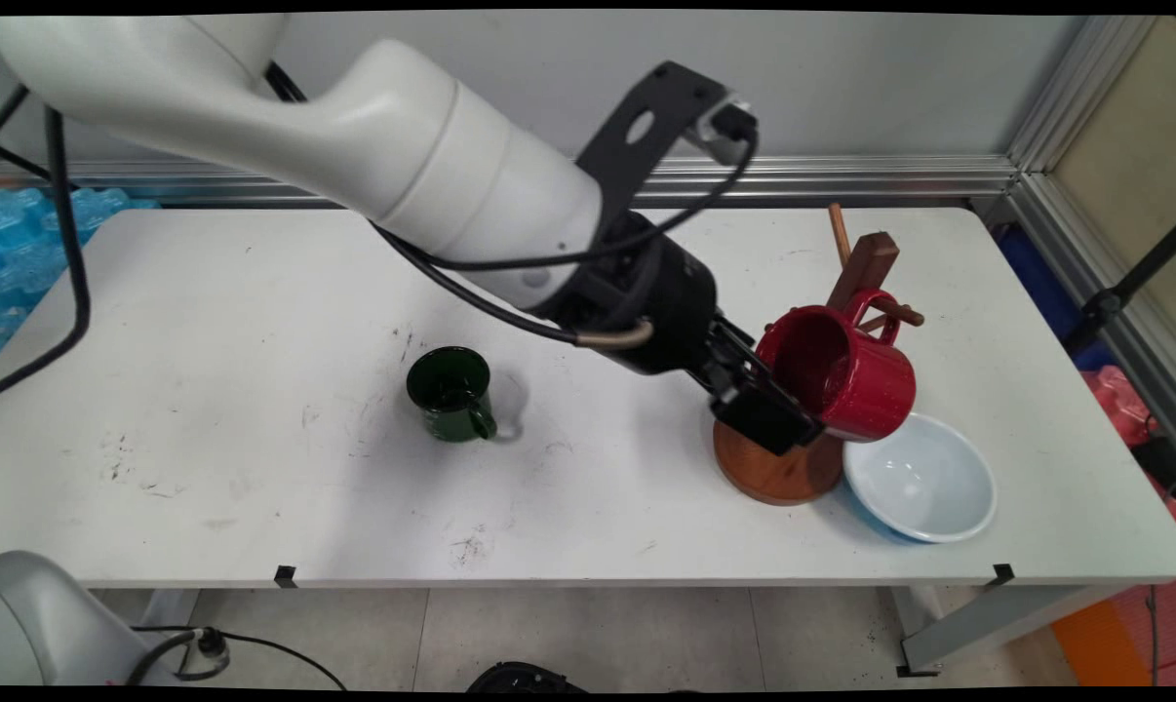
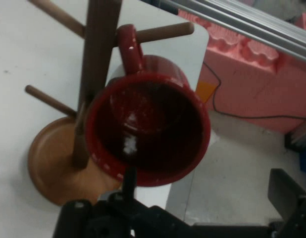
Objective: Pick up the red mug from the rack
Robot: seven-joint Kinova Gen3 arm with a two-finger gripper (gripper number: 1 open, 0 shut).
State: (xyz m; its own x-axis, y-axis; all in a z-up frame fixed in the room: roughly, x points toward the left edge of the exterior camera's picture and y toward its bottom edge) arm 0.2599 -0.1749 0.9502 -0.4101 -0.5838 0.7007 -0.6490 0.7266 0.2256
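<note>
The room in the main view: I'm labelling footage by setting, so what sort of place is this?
Probably a robotics lab or test cell, not a home kitchen. A bare, scuffed white table stands against an aluminium-profile frame, and household props, a red mug on a wooden mug tree, are laid out for the arm.

mug [image 1: 846,375]: dark red, white-speckled
cup [image 1: 451,393]: dark green
bowl [image 1: 924,483]: pale blue
rack [image 1: 778,473]: brown wood
table [image 1: 256,292]: white, scuffed

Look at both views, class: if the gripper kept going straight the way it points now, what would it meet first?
Most likely the red mug, hanging by its handle on the wooden mug tree: its open mouth faces the gripper, right at the fingers.
</note>
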